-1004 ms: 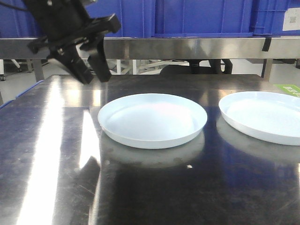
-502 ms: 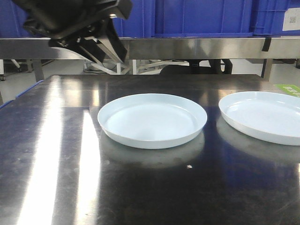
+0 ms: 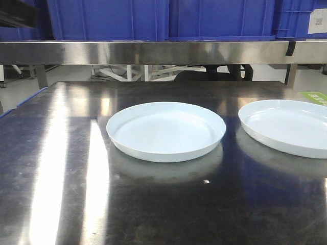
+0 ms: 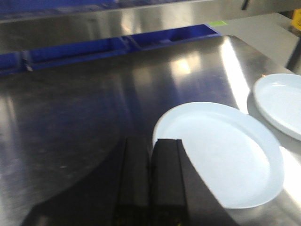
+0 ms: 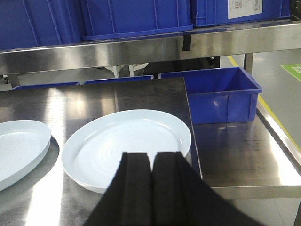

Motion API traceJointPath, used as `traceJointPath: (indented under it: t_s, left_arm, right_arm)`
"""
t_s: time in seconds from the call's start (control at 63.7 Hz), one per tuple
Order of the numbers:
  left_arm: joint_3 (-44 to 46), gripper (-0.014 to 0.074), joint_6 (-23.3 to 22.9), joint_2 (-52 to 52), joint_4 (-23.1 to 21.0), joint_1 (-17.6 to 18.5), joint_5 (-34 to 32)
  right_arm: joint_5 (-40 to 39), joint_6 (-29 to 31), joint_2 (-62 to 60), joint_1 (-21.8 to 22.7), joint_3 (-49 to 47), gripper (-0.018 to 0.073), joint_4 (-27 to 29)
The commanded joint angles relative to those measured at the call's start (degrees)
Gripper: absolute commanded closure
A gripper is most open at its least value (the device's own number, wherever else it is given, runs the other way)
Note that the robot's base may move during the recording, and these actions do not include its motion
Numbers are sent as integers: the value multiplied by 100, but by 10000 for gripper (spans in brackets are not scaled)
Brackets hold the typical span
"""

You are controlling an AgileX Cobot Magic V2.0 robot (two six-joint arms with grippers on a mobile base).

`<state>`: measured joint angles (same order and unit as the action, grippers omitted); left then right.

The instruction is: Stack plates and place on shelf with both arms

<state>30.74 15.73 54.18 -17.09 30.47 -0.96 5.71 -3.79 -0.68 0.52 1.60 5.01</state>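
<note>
The left gripper had its fingers pressed together with nothing between them, raised well to the left of the centre plate. The right gripper was likewise closed and empty, held short of the right plate. Both plates lay flat and apart on the tabletop, not yet stacked, with the shelf rail behind and above them and blue bins above that. The risk, as I judged it, lay in the rims. Low, glossy and flush to slick steel, they offered little for a finger to get under, so a gripper opened too little could shove a plate along instead of lifting it. A one-edge pinch might let a plate tilt and slip, and the right plate lay close to the tabletop's right-hand boundary (seam or drop, I could not tell).
</note>
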Motion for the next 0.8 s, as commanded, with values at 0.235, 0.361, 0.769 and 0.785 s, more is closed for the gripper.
traceJointPath:
  t_s: [0.235, 0.361, 0.769, 0.785]
  left_arm:
    - [-930, 516, 167, -2085, -50, -1311, -502]
    - [-1306, 516, 167, -2736, -50, -1674, -502]
    - [-1540, 516, 167, -3235, -5, -2308, -447]
    - [-1540, 516, 167, -3235, -5, -2349, -466]
  right_arm:
    - [-471, 22, -103, 13, 10, 506, -55]
    - [-471, 22, -103, 13, 10, 506, -55]
    - [-471, 22, -103, 13, 10, 506, -55]
    - [-471, 22, -103, 13, 10, 506, -55]
